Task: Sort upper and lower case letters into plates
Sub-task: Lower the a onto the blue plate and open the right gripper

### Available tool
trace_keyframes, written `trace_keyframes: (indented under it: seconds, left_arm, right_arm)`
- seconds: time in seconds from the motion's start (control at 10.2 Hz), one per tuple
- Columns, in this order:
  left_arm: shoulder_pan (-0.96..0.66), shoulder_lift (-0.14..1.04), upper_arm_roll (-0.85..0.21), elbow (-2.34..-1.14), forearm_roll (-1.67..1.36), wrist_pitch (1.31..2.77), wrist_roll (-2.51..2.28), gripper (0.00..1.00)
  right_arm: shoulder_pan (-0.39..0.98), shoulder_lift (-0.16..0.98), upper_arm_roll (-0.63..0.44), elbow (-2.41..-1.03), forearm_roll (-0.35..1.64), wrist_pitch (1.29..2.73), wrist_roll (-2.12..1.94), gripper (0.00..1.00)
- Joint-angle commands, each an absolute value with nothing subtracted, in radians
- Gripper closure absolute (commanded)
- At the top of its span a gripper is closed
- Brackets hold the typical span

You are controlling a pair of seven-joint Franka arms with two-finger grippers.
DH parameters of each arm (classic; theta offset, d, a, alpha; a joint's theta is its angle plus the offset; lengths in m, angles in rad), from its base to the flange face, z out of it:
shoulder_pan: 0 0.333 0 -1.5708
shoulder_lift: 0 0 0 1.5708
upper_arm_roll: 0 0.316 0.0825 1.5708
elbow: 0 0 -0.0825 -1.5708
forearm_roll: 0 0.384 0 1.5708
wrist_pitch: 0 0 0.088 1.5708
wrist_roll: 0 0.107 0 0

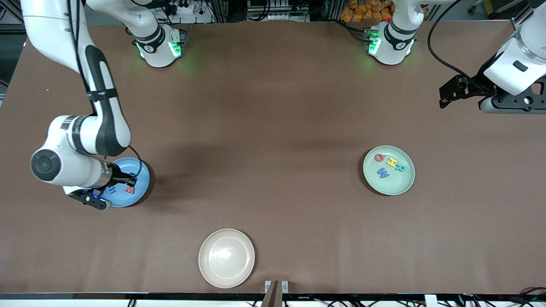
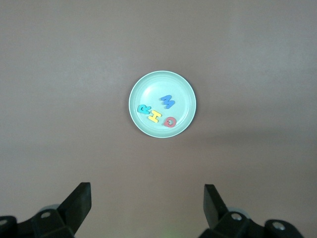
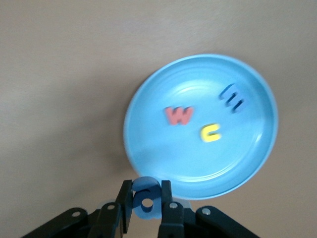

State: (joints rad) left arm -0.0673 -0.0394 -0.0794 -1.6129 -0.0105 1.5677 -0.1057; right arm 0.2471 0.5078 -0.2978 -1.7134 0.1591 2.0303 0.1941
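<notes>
While I hang over the blue plate, table (image 1: 273,106): brown sheet. Hours below are read from the front camera, with 12 toward the bases.
Right arm: mine, reaching down to about 8 o'clock of the table.
Left arm: waiting, drawn up near 2 o'clock.
Blue plate (image 1: 143,170): at about 8 o'clock and partly under my wrist. It is the one I am serving.
Mint plate (image 1: 394,187): at about 4 o'clock, well apart from me.
Cream plate (image 1: 226,258): at 6 o'clock. It is no part of the sort, and nothing shows in it.
Mint letters: a red one (image 1: 379,157), a yellow H (image 1: 390,162), a teal R (image 1: 401,167) and a blue W (image 1: 383,172), all capitals.
Blue-plate letters: a red w (image 3: 178,115), a yellow c (image 3: 211,133) and a dark blue one (image 3: 233,97), spaced apart on the plate floor.
Left gripper (image 2: 147,196): fingers spread wide, nothing between them.
Right gripper (image 3: 146,198): my fingers pinch a small blue letter (image 3: 144,186). It has a round hole, but I cannot read which letter it is.
Held letter, place: it appears to be over the blue plate's middle, not its rim.
Risk, rim: if I let go too far out, I judge the letter could catch the rim and tip out onto the table.
Risk, cling: light foam may stick to one pad and drop late or crooked.
Risk, pile-up: a drop here could land on the w or c and hide it.
Risk, wrong case: since I cannot read the letter, a capital may end up among small ones.
</notes>
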Motion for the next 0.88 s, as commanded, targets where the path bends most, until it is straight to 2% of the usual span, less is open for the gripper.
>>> trace_keyframes:
  seconds: [0.0,0.1,0.2,0.29,0.39,0.59,0.78]
  left_arm:
    - [-0.078,-0.025,-0.080,-1.586,0.015,1.562,-0.107,0.00]
    - [-0.083,-0.022,-0.083,-1.585,0.012,1.563,-0.109,0.00]
    - [-0.083,-0.021,-0.086,-1.585,0.000,1.563,-0.109,0.00]
    - [-0.077,-0.021,-0.084,-1.583,-0.002,1.563,-0.106,0.00]
    - [-0.066,-0.023,-0.084,-1.586,-0.006,1.562,-0.112,0.00]
    - [-0.067,-0.021,-0.083,-1.586,-0.003,1.560,-0.109,0.00]
    - [-0.064,-0.021,-0.081,-1.586,-0.006,1.560,-0.107,0.00]
  right_arm:
    - [0.189,0.474,-0.278,-1.758,0.143,2.057,0.033,1.00]
    - [0.167,0.474,-0.272,-1.758,0.143,2.059,-0.022,0.54]
    - [0.163,0.471,-0.268,-1.758,0.143,2.057,-0.050,0.01]
    - [0.146,0.460,-0.244,-1.756,0.143,2.057,-0.052,0.00]
    - [0.087,0.428,-0.169,-1.755,0.132,2.057,-0.057,0.00]
    - [-0.033,0.358,-0.013,-1.750,-0.064,2.059,-0.066,0.00]
    - [-0.071,0.266,0.032,-1.787,-0.064,2.054,-0.064,0.00]
